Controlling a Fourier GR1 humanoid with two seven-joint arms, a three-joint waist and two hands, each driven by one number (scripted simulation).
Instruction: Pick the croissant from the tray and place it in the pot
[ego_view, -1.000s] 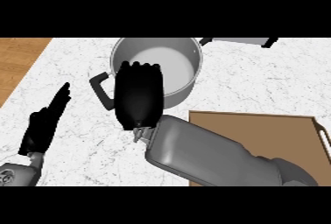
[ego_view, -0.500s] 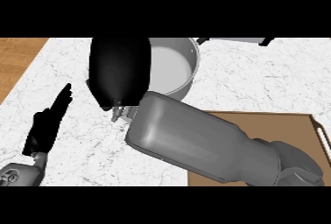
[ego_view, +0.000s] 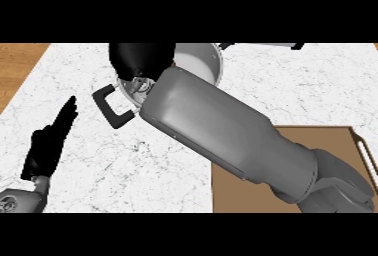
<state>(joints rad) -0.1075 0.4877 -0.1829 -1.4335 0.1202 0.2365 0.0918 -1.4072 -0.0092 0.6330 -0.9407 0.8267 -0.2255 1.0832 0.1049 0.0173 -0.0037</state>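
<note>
The steel pot (ego_view: 204, 64) stands at the back of the marble counter, its black side handle (ego_view: 112, 107) pointing to the left. My right hand (ego_view: 142, 59) hangs over the pot's left part with its back toward me, and its grey forearm (ego_view: 221, 135) runs down to the lower right. The brown tray (ego_view: 336, 142) lies at the right, largely covered by that forearm. No croissant shows in this view; the hand and arm hide much of the pot and the tray. My left hand (ego_view: 50, 145) rests open at the lower left, fingers straight and pointing up.
A grey item with a black end (ego_view: 284, 46) lies behind the pot at the top right. A wooden strip (ego_view: 18, 57) borders the counter at the top left. White marble (ego_view: 310, 85) lies between the pot and the tray.
My right arm has come up closer to the view and swung left, so the hand now covers the pot's left rim. The left hand has stayed where it was.
</note>
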